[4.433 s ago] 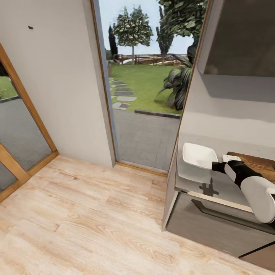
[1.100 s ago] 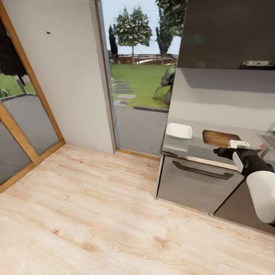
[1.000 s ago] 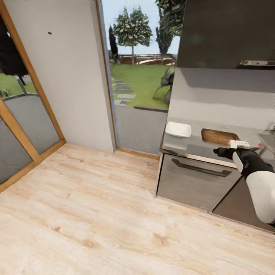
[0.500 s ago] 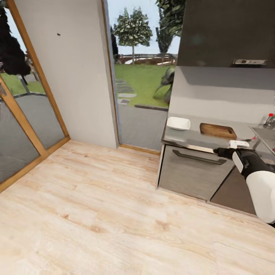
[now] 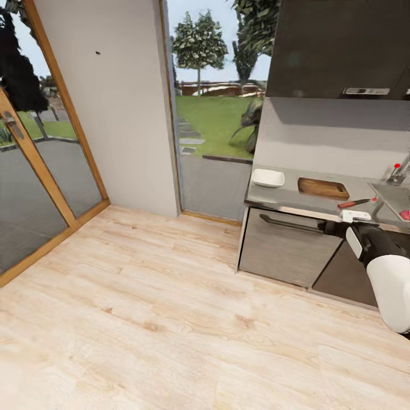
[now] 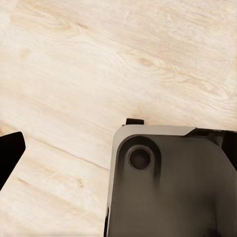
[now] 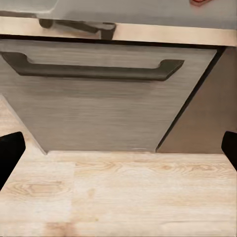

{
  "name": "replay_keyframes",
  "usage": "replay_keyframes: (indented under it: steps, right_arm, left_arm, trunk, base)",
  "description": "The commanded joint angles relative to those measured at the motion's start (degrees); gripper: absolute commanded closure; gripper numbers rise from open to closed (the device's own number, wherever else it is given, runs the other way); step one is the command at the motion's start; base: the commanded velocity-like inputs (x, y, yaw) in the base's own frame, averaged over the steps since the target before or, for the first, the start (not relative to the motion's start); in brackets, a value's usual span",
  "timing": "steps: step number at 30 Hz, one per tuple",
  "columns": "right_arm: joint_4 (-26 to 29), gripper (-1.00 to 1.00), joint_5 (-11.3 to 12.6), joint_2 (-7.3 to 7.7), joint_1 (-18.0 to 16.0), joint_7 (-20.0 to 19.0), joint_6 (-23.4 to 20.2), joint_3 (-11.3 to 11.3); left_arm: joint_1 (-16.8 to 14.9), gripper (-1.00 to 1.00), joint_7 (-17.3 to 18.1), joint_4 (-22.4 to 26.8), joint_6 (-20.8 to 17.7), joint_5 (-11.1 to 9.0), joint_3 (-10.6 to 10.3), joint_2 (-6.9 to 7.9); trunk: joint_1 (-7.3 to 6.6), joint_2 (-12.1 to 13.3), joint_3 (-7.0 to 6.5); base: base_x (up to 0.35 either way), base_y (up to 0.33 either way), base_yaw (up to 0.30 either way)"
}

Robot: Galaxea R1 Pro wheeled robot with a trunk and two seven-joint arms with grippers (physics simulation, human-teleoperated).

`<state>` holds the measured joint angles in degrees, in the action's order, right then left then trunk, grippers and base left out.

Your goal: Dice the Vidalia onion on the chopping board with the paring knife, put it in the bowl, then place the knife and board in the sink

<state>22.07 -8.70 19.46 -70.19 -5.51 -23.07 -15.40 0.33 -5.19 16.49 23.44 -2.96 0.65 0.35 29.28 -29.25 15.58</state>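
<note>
In the head view the grey countertop (image 5: 285, 196) stands ahead at the right. On it, from its end by the glass door toward the sink, lie the white bowl (image 5: 267, 178), the brown chopping board (image 5: 323, 188) and the red-handled paring knife (image 5: 356, 203). The sink (image 5: 392, 198) sits at the picture's right edge. A small pinkish-red lump (image 5: 405, 214) lies in the sink; I cannot tell whether it is the onion. My right gripper (image 5: 328, 226) hangs in front of the cabinets, below the counter edge. In the right wrist view the right gripper (image 7: 118, 148) is open and empty. My left gripper (image 6: 118, 148) points at the floor, open.
A dark grey drawer with a long handle (image 7: 94, 71) fronts the counter. The tap with a red knob (image 5: 397, 168) stands behind the sink. A tall glass door (image 5: 210, 114) faces the garden, a wood-framed one (image 5: 34, 165) is at the left. Pale wood floor (image 5: 142, 296) spreads between.
The whole picture has shifted: the camera has drawn back and turned, so the counter looks farther and the knife, sink and tap have come into view. My right arm keeps its pose.
</note>
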Motion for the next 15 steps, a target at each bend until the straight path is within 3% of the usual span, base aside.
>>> replay_keyframes:
  steps: [1, 5, 8, 10, 15]
  right_arm:
    - [-0.3, -1.00, -0.6, -0.04, 0.0, -0.4, -0.2, -0.4]
    - [-7.6, -1.00, -0.7, -0.09, 0.0, -0.5, 2.9, -0.4]
    - [-15.7, -1.00, -2.9, -0.31, 0.8, -0.4, 11.5, -0.1]
    - [-19.0, -1.00, -6.4, -0.57, 4.0, -0.4, 19.4, 0.0]
    - [-20.7, -1.00, -9.5, -0.98, 15.7, -0.5, 27.4, 0.0]
  left_arm:
    - [0.0, -1.00, 0.0, 0.1, 0.1, -0.3, 0.0, 0.00]
    - [0.0, -1.00, 0.1, 0.0, 0.1, -0.3, 0.0, 0.00]
    - [0.0, -1.00, 0.1, -0.6, 0.0, -0.3, 0.0, 0.06]
    - [0.0, -1.00, 0.1, -0.8, 0.0, -0.3, 0.1, 0.15]
    - [0.0, -1.00, 0.1, -0.7, -0.1, -0.2, 0.2, 0.24]
  trunk:
    - [0.02, -0.1, 0.08]
    - [0.02, -0.1, 0.08]
    - [0.02, -0.1, 0.08]
    - [0.02, -0.1, 0.08]
    - [0.02, -0.1, 0.08]
  base:
    - [-0.027, 0.008, 0.000]
    - [-0.009, 0.003, 0.000]
    - [-0.002, 0.001, 0.000]
    - [0.000, 0.000, 0.000]
    - [0.000, 0.000, 0.000]
